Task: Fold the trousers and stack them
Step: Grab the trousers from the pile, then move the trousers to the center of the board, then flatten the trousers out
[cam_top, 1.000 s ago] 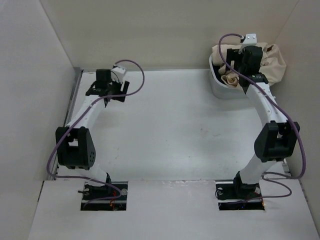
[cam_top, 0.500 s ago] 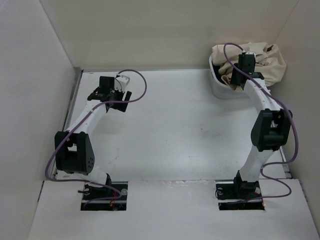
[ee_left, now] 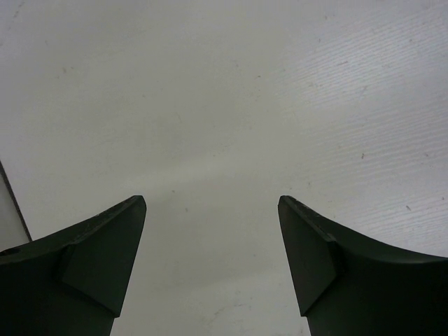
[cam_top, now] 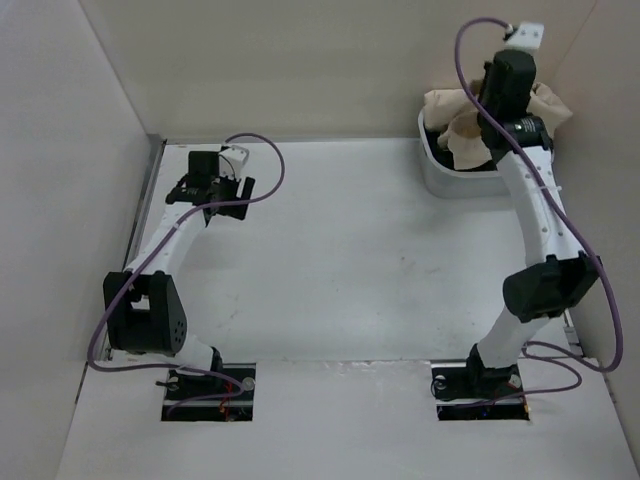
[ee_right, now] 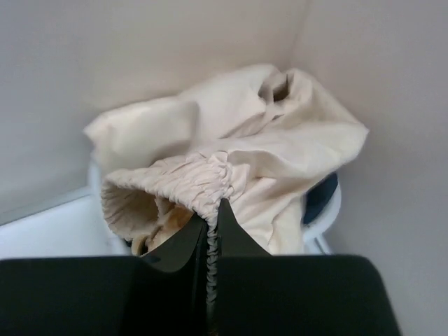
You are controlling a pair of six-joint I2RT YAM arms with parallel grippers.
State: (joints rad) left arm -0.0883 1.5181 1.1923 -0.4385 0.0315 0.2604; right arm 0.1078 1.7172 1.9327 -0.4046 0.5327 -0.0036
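1. At 1 o'clock on the surface (cam_top: 340,260), in the far right corner, sits a pale tub (cam_top: 440,182). The trousers (ee_right: 280,140) are heaped in it, beige and crumpled, and bulge over the rim toward 3 o'clock.
2. Right end effector (ee_right: 212,213): fingers pinched tight on the gathered waistband, with a ridge of elastic caught between them. It hangs above the tub, and the cloth drapes from it back into the tub.
3. Left end effector (ee_left: 210,203): at 10 o'clock on the surface, fingers spread wide with nothing between them and bare surface beneath.
4. Step in hand, as I judge it, is drawing the trousers out of the tub for laying flat.
   - To do it well, lift straight up until the legs clear the rim, and only then swing toward 7 o'clock and mid-surface.
   - The grip takes one bit of waistband only, so pull slowly.
   - Watch that the drag does not tip the tub or haul other cloth out.
5. Tub contents are mostly the trousers. A dark blue cloth (ee_right: 320,197) peeks out beneath them by the rim, at 4 o'clock in the right wrist view. Anything deeper is hidden.
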